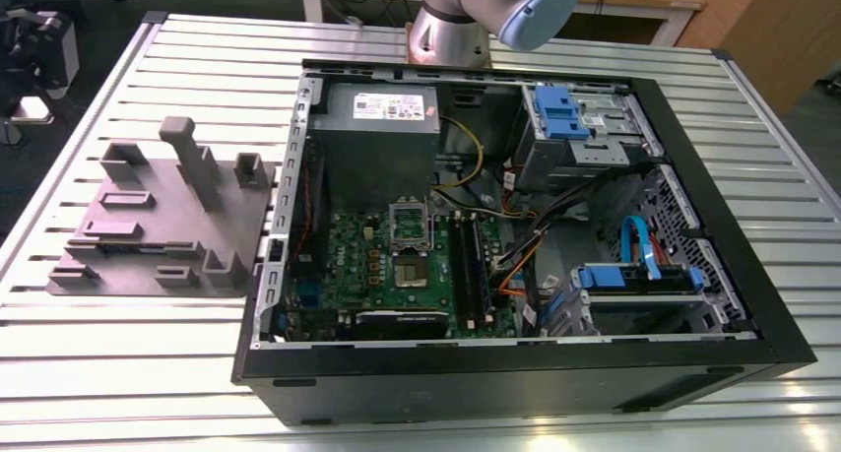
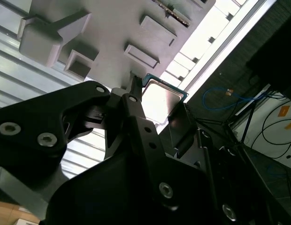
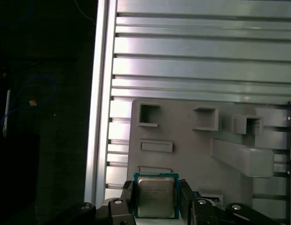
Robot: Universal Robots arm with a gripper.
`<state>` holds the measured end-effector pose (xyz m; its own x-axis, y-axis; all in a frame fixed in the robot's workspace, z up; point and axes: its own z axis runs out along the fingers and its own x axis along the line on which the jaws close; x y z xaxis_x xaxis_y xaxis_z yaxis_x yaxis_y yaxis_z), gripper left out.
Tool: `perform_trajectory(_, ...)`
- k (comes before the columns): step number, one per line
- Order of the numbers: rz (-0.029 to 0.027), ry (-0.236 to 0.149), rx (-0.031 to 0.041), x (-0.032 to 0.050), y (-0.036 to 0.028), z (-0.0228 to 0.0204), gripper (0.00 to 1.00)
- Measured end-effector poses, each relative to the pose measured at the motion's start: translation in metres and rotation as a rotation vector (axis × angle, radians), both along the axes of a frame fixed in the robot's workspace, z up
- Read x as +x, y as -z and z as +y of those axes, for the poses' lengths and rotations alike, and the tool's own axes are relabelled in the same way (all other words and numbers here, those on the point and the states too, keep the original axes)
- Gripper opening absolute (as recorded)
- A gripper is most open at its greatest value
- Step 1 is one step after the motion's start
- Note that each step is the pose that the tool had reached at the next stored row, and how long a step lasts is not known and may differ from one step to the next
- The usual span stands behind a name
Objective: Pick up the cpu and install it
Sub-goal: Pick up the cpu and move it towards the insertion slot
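Note:
The cpu (image 3: 156, 195) is a small flat square chip with a silvery top and a greenish rim. My gripper (image 3: 156, 206) is shut on it, one black finger (image 3: 128, 193) against each side. The second wrist view has the cpu (image 2: 162, 99) between the fingertips (image 2: 136, 101), high up and off to the side of the grey moulded plate (image 2: 112, 42). In the first wrist view the chip only appears in front of the plate's (image 3: 183, 140) edge, well away from it. In the exterior view the motherboard socket (image 1: 418, 273) lies inside the open computer case (image 1: 736, 226), its silver frame (image 1: 410, 219) flipped up.
The grey moulded plate (image 1: 145, 235) with raised blocks lies on the slatted metal table (image 1: 132, 354) at the exterior view's left. The case holds a grey power supply (image 1: 374, 112), blue drive brackets (image 1: 558, 112) and loose cables (image 1: 526, 245). The arm's base (image 1: 454, 33) stands behind the case.

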<state>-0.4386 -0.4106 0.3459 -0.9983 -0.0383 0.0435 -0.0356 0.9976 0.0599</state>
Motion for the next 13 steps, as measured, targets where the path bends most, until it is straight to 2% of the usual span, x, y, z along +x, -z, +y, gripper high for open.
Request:
perform_trajectory(5,0.0,0.001,-0.0025,0.0,-0.0053,0.0008,0.47)
perform_trajectory(13,0.0,0.004,-0.0104,0.0,-0.012,0.0019,0.47)
